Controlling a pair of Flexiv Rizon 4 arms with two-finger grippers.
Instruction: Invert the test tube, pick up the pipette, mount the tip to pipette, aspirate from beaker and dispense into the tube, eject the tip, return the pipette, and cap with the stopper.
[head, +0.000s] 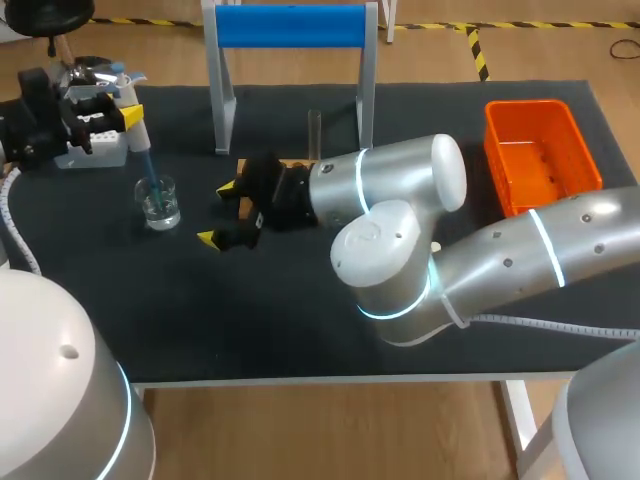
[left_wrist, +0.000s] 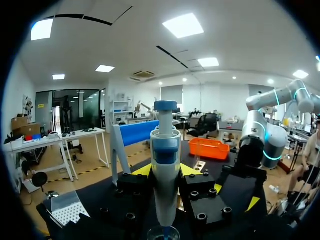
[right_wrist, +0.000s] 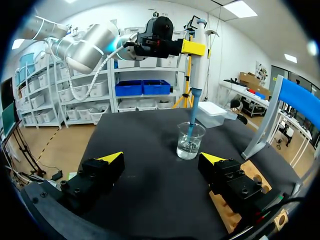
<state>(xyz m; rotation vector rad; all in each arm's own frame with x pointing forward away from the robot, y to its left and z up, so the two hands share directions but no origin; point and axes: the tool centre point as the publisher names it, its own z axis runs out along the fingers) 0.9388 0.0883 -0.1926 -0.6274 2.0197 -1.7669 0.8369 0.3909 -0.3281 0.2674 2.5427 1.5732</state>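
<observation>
Dipping its blue tip (right_wrist: 192, 122) into a glass beaker (head: 160, 203) near the left end of the dark desk (head: 250, 320), a white pipette (left_wrist: 165, 170) hangs upright in the left pincer (head: 100, 110), whose yellow-tipped fingers clamp its body from both sides. A shallow pool of clear liquid lies in the beaker, and the tip appears to reach it, which points to the aspirating step. Just beside the beaker, the right pincer (right_wrist: 161, 159) hovers low over the desk with its fingers spread wide and nothing between them. Behind it a clear test tube (head: 313, 135) stands upright by a wooden rack (head: 243, 163), well apart from an orange bin (head: 540, 155) at the desk's right end.

The likely hazards: with so little liquid, a tip held too high would draw air, and any sideways drift on the way out could catch the rim and topple the light beaker.
</observation>
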